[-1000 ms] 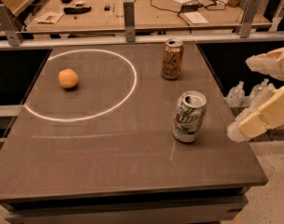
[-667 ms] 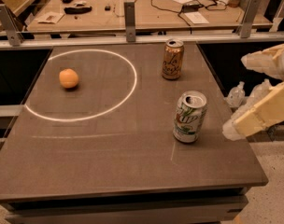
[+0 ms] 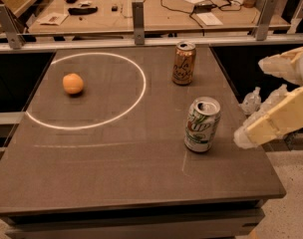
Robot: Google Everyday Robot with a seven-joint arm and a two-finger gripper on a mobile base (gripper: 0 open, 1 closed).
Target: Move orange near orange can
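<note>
Camera view: my 2-finger pincer [image 3: 251, 102] gapes empty off the tabletop [image 3: 116, 173] at its right edge; the orange [image 3: 73, 83] (probably light, firm, roll-prone) wants squeezing across its middle.

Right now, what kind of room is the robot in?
Probably a robot lab or workshop: a workbench strewn with cables behind, a white circle marked on the dark table, and the gripper off the table's right edge, beside the 7UP can.
</note>
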